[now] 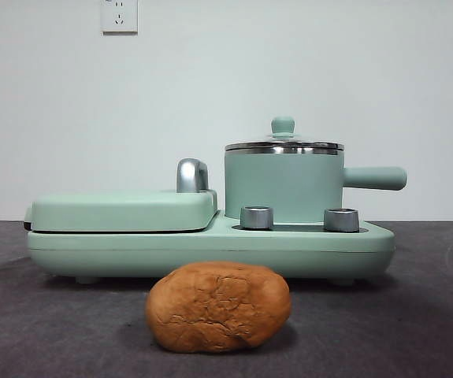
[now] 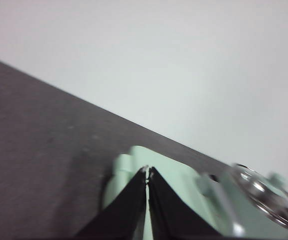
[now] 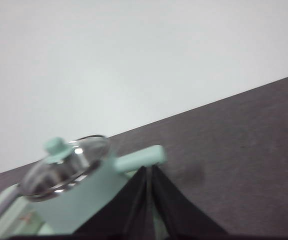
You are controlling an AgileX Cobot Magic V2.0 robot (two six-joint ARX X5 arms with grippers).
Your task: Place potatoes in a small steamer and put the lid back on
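The bread roll point(image 1: 219, 307), low in the centre of the front view, has a matt orange-brown crust, rough and cracked. Above it the small steamer point(image 1: 284, 187) wears a smooth, satin mint-green coat under a polished steel rim. Its lid point(image 3: 66, 167) is clear glossy glass (bright glints show in the right wrist view) with a smooth mint knob. The cooker base point(image 1: 210, 244) looks like smooth mint plastic, with two brushed-metal dials point(image 1: 257, 217). The table point(image 1: 415, 315) is dark, matt, finely textured.
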